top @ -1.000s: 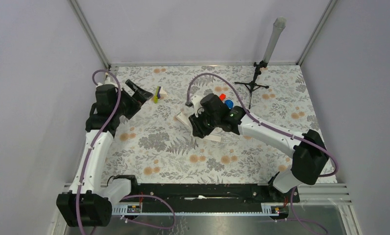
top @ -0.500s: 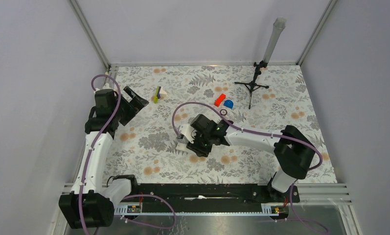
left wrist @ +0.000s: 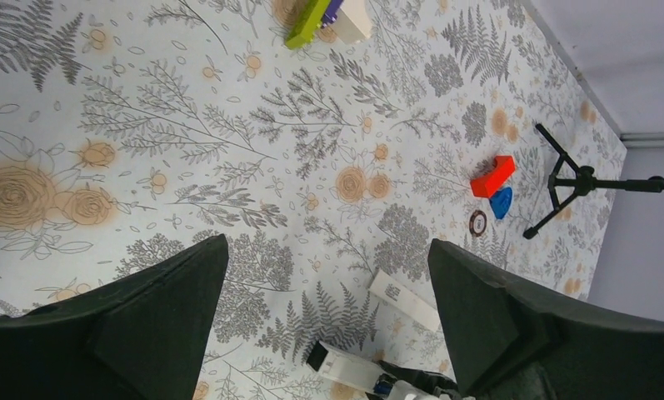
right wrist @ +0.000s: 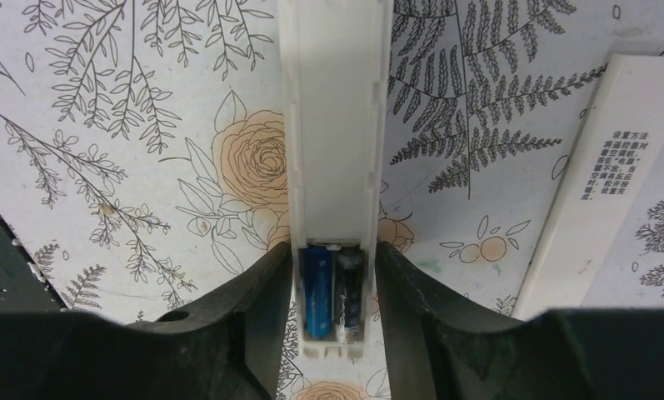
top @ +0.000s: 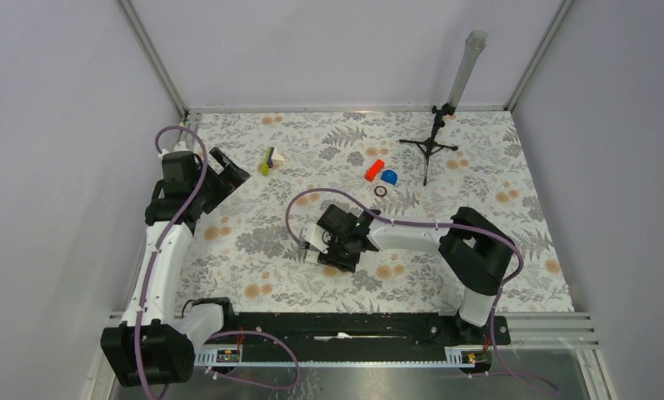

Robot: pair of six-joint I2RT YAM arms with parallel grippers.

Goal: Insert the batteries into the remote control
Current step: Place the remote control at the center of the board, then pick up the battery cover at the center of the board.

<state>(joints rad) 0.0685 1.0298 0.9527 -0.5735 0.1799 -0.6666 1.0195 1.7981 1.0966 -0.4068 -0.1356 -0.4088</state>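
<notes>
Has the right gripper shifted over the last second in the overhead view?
Yes. The right gripper, opening around the remote control, has pulled back toward the arm bases and slightly left, away from the red block.

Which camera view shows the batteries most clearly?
The right wrist view: the batteries lie side by side in the remote. The top view hides them under the right hand. The left wrist view shows only a blue speck.

Two batteries [right wrist: 317, 290], one remote control [right wrist: 335, 125], one red block [left wrist: 492, 177], one tripod [left wrist: 582, 182].
</notes>
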